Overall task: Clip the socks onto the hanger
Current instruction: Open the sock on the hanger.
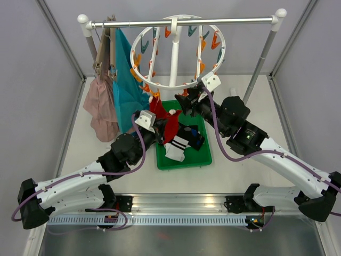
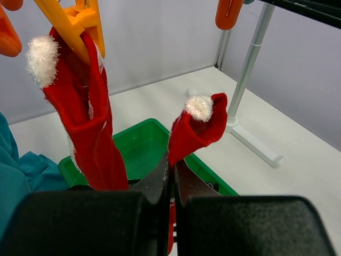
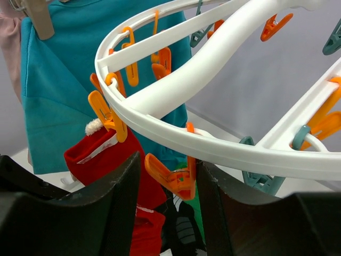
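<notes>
Two red socks with white fluffy ends are seen below the near rim of the hanger (image 1: 173, 58), which is hung from the rail (image 1: 224, 22) at the back of the table (image 1: 240, 165). One, the clipped sock (image 2: 85, 117), is gripped at its top by a yellow-orange clip (image 2: 80, 24) and hangs straight down. The other, the held sock (image 2: 194, 130), is pinched just below its white fluffy end between the fingers of the left gripper (image 2: 171, 172), whose jaws are pressed together on the fabric; its upper part stands up and folds over, apart from any clip. The right gripper (image 3: 168, 162) is positioned at the white ring, and its jaws are set apart with an orange clip (image 3: 171, 178) between them; whether that clip is touched cannot be told. Several dark socks (image 1: 186, 141) with white and blue marks are seen in the green tray (image 1: 200, 154) beneath both grippers. A teal cloth (image 1: 125, 80) is hung on the rail to the left of the hanger.
</notes>
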Robot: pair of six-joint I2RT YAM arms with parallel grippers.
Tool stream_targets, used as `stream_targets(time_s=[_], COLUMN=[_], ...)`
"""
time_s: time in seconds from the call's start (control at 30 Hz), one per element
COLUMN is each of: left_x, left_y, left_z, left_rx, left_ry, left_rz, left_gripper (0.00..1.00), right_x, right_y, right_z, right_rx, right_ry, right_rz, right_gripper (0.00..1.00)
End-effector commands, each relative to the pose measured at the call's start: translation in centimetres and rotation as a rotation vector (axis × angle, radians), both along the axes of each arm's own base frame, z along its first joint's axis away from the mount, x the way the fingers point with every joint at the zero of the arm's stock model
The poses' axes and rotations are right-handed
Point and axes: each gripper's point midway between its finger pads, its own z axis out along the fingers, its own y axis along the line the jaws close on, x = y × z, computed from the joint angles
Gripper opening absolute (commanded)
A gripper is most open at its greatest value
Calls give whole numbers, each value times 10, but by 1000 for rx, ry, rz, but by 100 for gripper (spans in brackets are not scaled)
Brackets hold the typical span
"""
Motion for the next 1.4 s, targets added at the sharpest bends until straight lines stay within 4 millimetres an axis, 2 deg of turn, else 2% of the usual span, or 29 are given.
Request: stream_targets(time_s=[0.0, 0.23, 0.43, 0.63, 0.77, 0.8, 0.87, 1.2, 1.37], left_x=[1, 1, 1, 2, 5, 6, 10, 26, 31], left_y=[4, 5, 5, 6, 8, 9, 13, 17, 14], left_z=[19, 21, 21, 22, 25, 27, 31, 33, 43], left_rx=[-43, -45, -41, -44, -62, -73, -99, -179, -234], left_ry=[-31, -36, -37, -40, -40, -40, -34, 12, 14], left_rz=[21, 23, 23, 28, 50, 61, 89, 185, 195], left_gripper=[2, 2, 2, 2, 2, 2, 2, 2, 2], right_x=[-2, 2, 6, 7, 8, 9, 11, 13, 14], right_y=[-5, -1, 1, 4, 4, 4, 3, 3, 3], right_z=[12, 14, 14, 15, 18, 12, 12, 6, 5], right_rx=[7, -9, -3, 9, 28, 12, 22, 50, 58], right_ry=[-20, -30, -22, -10, 4, 23, 40, 92, 105], right_rz=[-10, -17, -27, -23, -31, -34, -49, -70, -77], right_gripper=[52, 50, 41, 24, 9, 6, 1, 0, 0])
